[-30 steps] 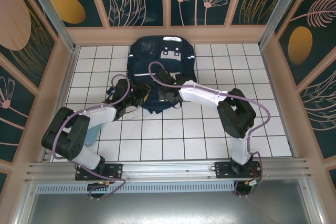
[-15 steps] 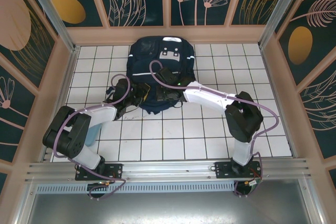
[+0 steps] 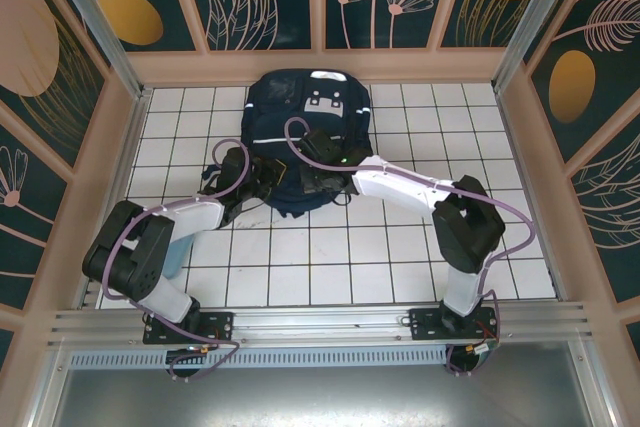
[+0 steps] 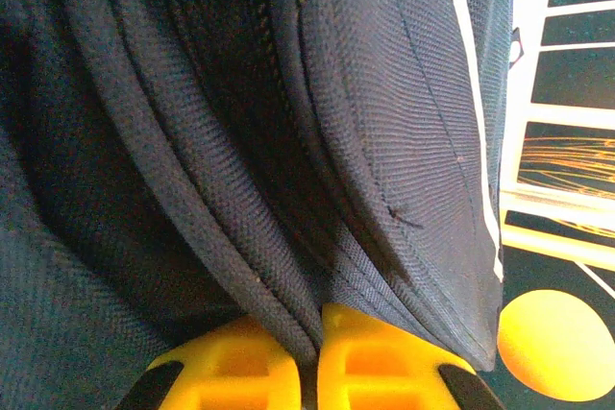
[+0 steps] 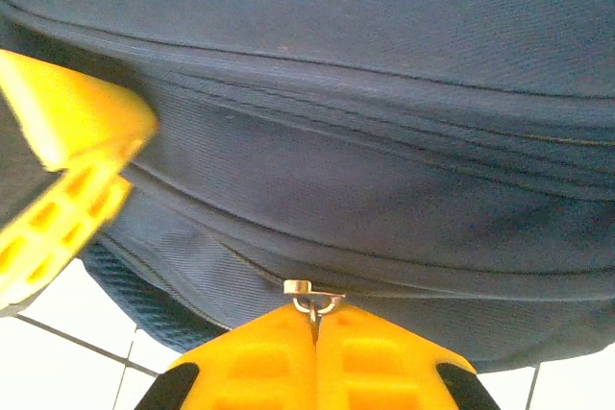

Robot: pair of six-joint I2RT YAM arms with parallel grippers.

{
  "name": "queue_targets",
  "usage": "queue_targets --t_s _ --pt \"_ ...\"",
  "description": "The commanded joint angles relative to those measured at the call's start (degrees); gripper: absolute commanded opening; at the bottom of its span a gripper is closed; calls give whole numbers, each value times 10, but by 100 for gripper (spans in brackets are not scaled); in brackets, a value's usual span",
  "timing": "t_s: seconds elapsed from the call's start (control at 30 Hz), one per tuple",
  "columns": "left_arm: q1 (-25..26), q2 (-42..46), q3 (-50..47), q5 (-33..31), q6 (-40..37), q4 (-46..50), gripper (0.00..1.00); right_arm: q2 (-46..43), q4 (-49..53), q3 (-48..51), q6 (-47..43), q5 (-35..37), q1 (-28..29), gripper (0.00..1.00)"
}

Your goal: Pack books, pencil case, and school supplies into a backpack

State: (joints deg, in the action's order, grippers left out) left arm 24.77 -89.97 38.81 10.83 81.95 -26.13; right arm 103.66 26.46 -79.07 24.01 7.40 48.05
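Note:
The dark navy backpack [image 3: 305, 112] lies flat at the back middle of the tiled table, its near end towards the arms. My left gripper [image 3: 272, 179] is at the near left corner, shut on a fold of the backpack's fabric [image 4: 288, 295] beside a zipper line. My right gripper [image 5: 315, 312] is at the near edge, shut on a small metal zipper pull [image 5: 312, 291]. The left gripper's yellow fingers [image 5: 67, 141] show at the left of the right wrist view, close by. The books, pencil case and school supplies are hidden.
Black straps [image 3: 213, 175] trail off the backpack's left side by my left arm. A pale blue object [image 3: 177, 255] lies partly under the left arm's elbow. Wooden walls [image 3: 130, 147] close in the white tiled table [image 3: 330, 257] on three sides.
My left gripper has closed onto the backpack's fabric. The right arm's elbow has swung a little to the right, with its gripper still on the zipper pull.

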Motion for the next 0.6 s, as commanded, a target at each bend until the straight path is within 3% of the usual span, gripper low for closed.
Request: queue_targets --t_s 0.0,0.3,0.57 --pt "-14 20 -13 -43 -25 11 0 -45 70 20 -36 66 -37 0" --pt "-19 50 -27 -48 -45 37 0 -68 64 46 -77 119 -123 0" --pt "-30 95 -68 -25 -73 87 0 -14 5 -18 -172 51 -205 0"
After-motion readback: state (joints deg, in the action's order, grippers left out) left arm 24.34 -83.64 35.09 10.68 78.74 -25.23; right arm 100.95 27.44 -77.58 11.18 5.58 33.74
